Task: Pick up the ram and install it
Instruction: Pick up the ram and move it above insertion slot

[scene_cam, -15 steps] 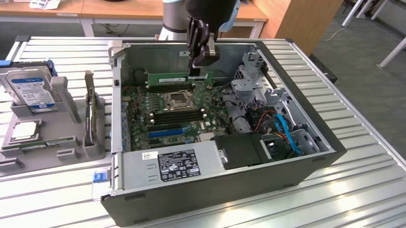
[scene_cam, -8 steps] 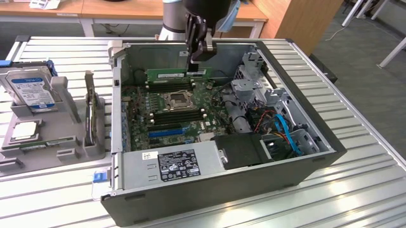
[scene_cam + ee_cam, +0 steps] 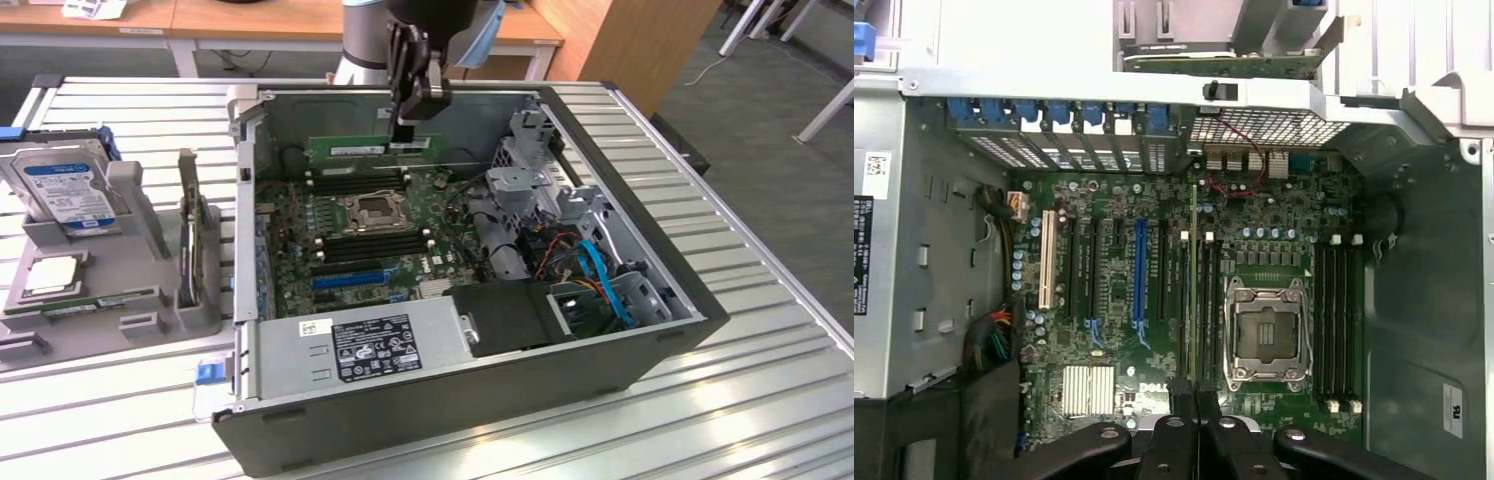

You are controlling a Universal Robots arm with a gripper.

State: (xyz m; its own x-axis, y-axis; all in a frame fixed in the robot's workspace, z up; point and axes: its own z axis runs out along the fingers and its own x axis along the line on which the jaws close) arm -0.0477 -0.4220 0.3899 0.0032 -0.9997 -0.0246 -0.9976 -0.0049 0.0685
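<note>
Exterior view: the fingers (image 3: 402,127) are pinching the ram (image 3: 354,147) narrowly. It is a long, thin green board with white stickers, hanging level on its edge above the component-studded motherboard (image 3: 360,225) inside the open grey metal case (image 3: 467,400). The arm is pointing straight down over the ribbed metal table (image 3: 120,410).

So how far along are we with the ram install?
Picked up: the tool is shut on the ram, held over the open case. In hand: it hangs edge-down above the memory slots beside the processor socket. Left: seating it; it looks not yet pressed into a slot.
</note>
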